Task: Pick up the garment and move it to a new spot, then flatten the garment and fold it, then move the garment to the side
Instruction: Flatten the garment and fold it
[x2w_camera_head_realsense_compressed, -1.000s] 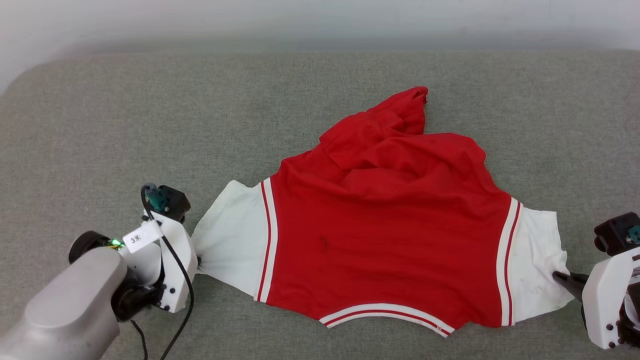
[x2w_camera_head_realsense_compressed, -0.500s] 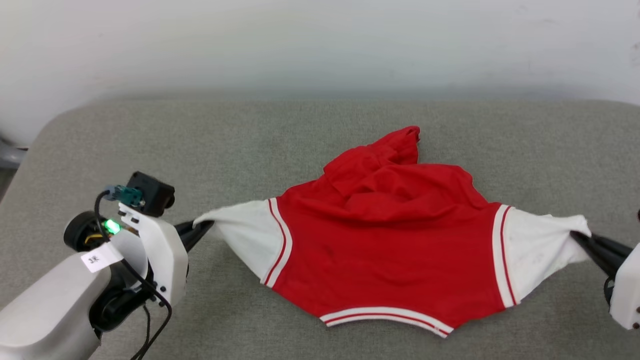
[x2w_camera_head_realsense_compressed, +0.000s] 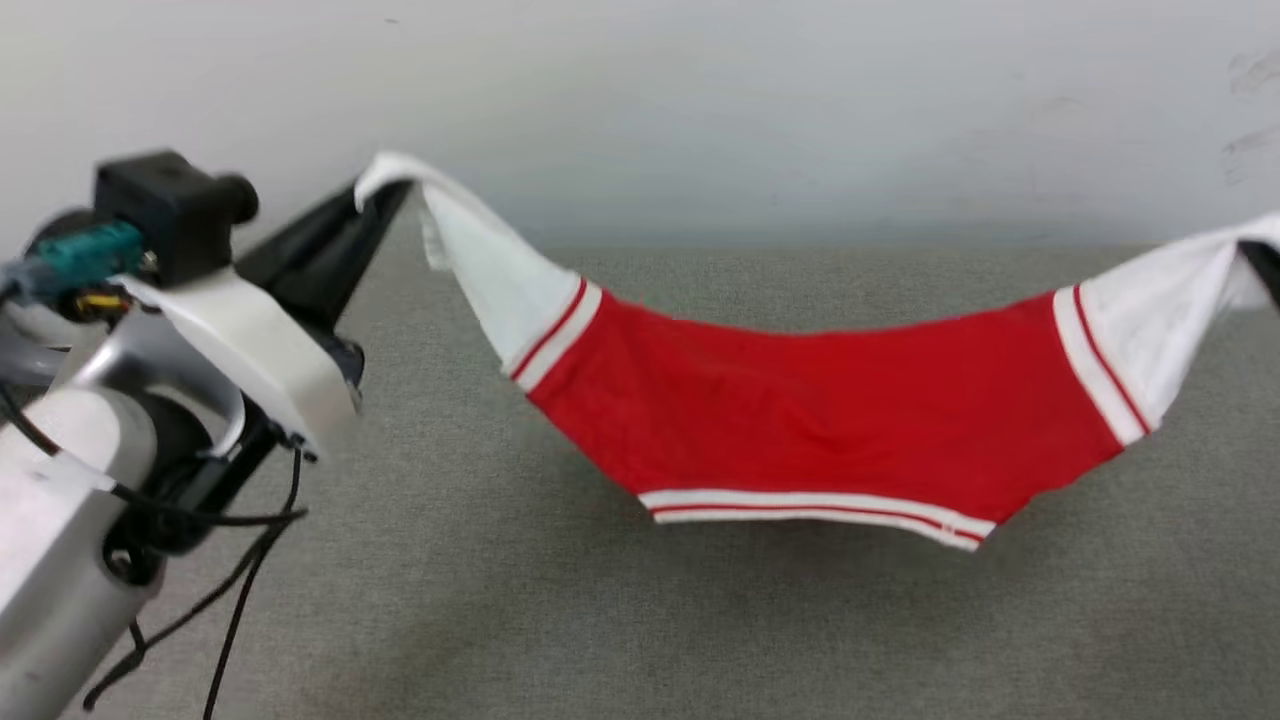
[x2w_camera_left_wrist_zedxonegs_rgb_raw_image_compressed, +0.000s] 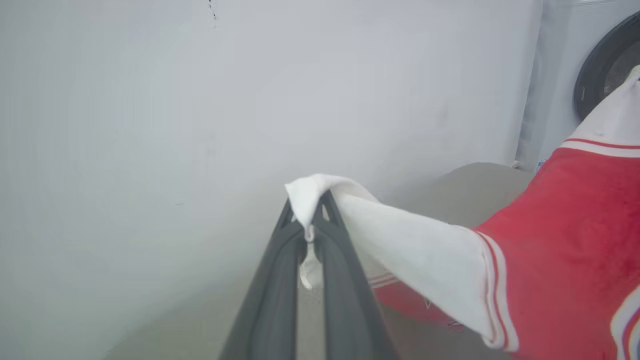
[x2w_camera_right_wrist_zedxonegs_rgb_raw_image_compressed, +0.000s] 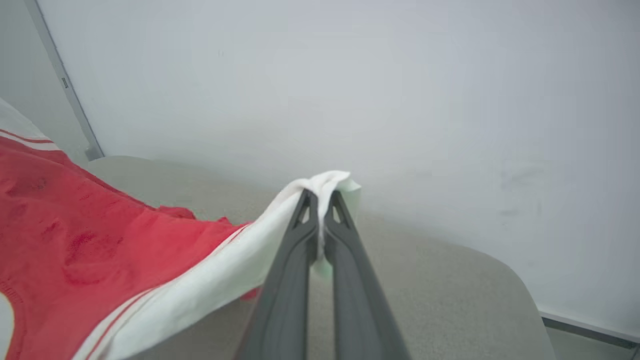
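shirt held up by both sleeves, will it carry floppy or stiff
Probably very floppy: the shirt sags in a deep curve between the left end effector and right end effector. Likely light, since small pinches at its two ends hold up most of it. It could slip free, as each pinch holds only a little white cloth.

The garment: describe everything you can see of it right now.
The garment is a red jersey shirt of soft fabric with white short sleeves and red-and-white striped trim at the sleeve seams and neckline. It hangs stretched like a hammock above the grey padded surface, sagging in the middle, neckline toward the head camera. The left gripper is shut on one sleeve's tip, the right gripper on the other. Whether its far end touches the surface cannot be told.
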